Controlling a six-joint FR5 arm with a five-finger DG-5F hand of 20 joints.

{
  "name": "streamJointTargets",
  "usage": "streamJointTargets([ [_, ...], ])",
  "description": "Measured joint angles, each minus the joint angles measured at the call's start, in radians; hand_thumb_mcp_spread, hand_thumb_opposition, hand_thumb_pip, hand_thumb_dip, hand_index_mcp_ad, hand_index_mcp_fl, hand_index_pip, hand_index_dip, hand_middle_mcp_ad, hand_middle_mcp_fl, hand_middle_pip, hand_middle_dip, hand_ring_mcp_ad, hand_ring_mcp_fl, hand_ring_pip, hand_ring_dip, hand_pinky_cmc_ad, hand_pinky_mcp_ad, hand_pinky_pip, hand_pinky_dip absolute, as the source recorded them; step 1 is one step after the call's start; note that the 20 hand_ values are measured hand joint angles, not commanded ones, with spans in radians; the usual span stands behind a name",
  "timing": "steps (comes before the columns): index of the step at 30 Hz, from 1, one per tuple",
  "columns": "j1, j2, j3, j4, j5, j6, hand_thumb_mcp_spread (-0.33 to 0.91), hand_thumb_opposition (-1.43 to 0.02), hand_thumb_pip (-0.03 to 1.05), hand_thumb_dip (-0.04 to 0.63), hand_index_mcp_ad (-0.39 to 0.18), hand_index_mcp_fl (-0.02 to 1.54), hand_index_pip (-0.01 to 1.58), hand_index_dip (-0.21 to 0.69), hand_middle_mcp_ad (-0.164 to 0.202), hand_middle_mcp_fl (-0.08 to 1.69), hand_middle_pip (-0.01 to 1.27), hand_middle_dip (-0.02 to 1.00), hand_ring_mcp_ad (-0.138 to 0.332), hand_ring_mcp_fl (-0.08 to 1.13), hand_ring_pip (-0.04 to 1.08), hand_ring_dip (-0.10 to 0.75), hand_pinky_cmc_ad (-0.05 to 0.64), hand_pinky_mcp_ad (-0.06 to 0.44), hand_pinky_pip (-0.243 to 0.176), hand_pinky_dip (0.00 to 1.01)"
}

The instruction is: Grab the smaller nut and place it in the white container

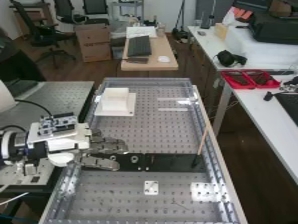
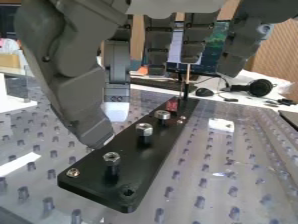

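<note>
The hand [image 1: 106, 146] stands over the left part of a black plate [image 1: 171, 162], fingers extended with nothing between them. From above, the hand's fingers and thumb [image 2: 76, 90] hang open beside the same black plate [image 2: 136, 172]. Silvery nuts sit on upright posts in a row: a near nut [image 2: 112, 158], a middle nut [image 2: 144, 129] and a far nut [image 2: 161, 115]. Which is smaller I cannot tell for certain. The white container [image 1: 116, 99] rests on a flat white base toward the bench's far left, apart from the hand.
A thin wooden stick [image 1: 203, 141] rises from the black plate's right end, near the bench's right rail. A small white plate with holes [image 1: 151, 188] lies on the perforated bench top [image 1: 149, 132]. Red trays [image 1: 249, 79] stand on the side table.
</note>
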Motion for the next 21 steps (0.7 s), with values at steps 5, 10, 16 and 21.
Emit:
streamJointTargets([
  [5, -0.007, -0.017, 0.008, 0.014, -0.015, 0.000, 0.46, -0.88, 0.64, 0.253, -0.176, 0.12, 1.53, 0.204, 0.038, 0.14, 0.13, 0.20, 0.113, 0.00, 0.09, 0.066, 0.367, 0.284, -0.030, 0.19],
  [10, -0.012, -0.035, 0.028, -0.004, -0.024, -0.021, 0.46, -0.88, 0.64, 0.253, -0.176, 0.12, 1.53, 0.204, 0.037, 0.16, 0.13, 0.20, 0.117, 0.00, 0.10, 0.073, 0.367, 0.284, -0.026, 0.20],
  [16, -0.015, -0.046, 0.044, -0.029, -0.031, -0.036, 0.46, -0.88, 0.64, 0.251, -0.178, 0.12, 1.55, 0.201, 0.037, 0.19, 0.13, 0.20, 0.113, 0.00, 0.10, 0.073, 0.367, 0.284, -0.026, 0.20],
  [21, -0.022, -0.049, 0.047, -0.032, -0.045, -0.044, 0.46, -0.88, 0.64, 0.251, -0.178, 0.12, 1.54, 0.190, 0.037, 0.19, 0.13, 0.21, 0.113, 0.00, 0.10, 0.080, 0.353, 0.284, -0.026, 0.20],
])
